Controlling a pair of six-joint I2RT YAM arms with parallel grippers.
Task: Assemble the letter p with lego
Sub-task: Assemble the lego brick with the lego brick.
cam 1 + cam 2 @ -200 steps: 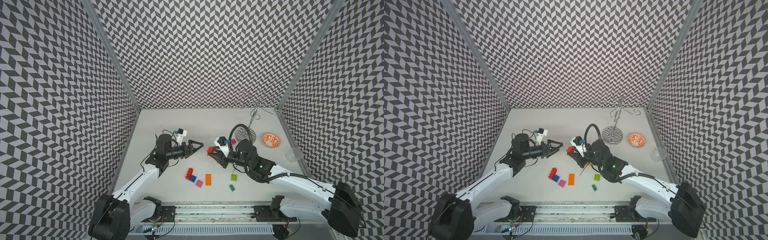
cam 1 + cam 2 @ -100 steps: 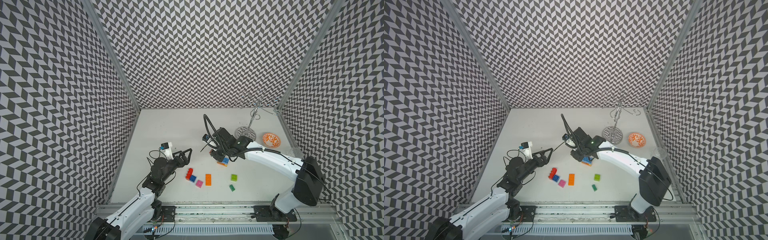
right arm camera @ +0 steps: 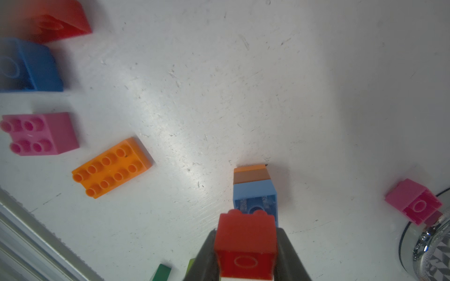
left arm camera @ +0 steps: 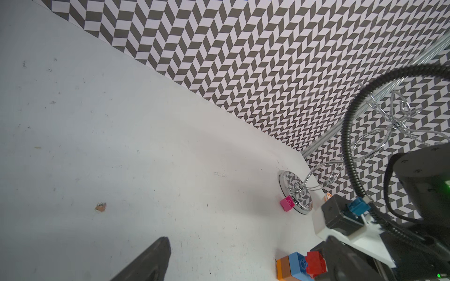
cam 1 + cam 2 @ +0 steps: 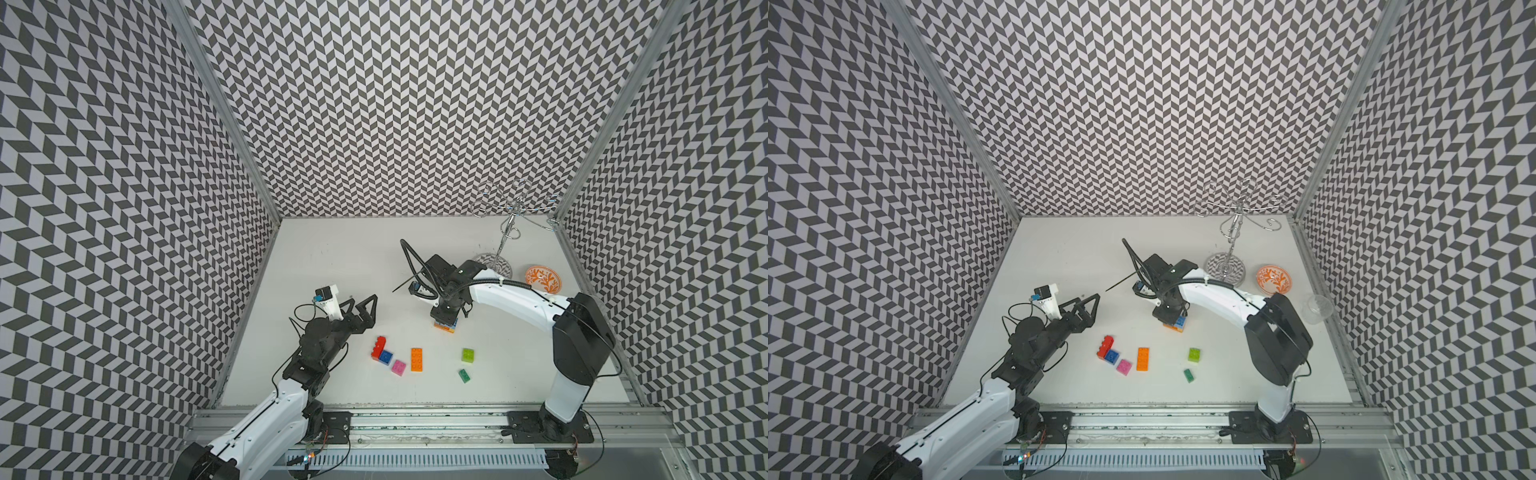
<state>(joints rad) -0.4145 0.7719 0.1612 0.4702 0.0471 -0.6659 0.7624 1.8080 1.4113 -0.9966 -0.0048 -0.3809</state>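
Observation:
My right gripper [image 3: 246, 243] is shut on a red lego brick [image 3: 246, 233], also seen in the left wrist view [image 4: 315, 264]. The brick rests against the light-blue end of a small stack [image 3: 253, 185] of orange, brown and light-blue bricks. That stack shows under the right gripper in both top views [image 5: 445, 327] [image 5: 1176, 325]. My left gripper [image 5: 362, 305] hangs open and empty to the left of the stack, with both fingers [image 4: 151, 262] in its wrist view. Loose red [image 5: 379, 346], blue [image 5: 386, 356], pink [image 5: 399, 367], orange [image 5: 417, 359], lime [image 5: 468, 355] and green [image 5: 464, 375] bricks lie nearer the front.
A metal hook stand [image 5: 494, 266] rises at the back right, with another pink brick [image 4: 287, 203] against its base. An orange-patterned bowl [image 5: 542, 282] and a clear cup [image 5: 1316, 309] sit by the right wall. The arms' metal rail [image 5: 415, 419] runs along the front edge.
Over the second my right gripper carried the red brick down to the stack. My left gripper drew back toward the front left. Only my right arm has moved much in the last half second.

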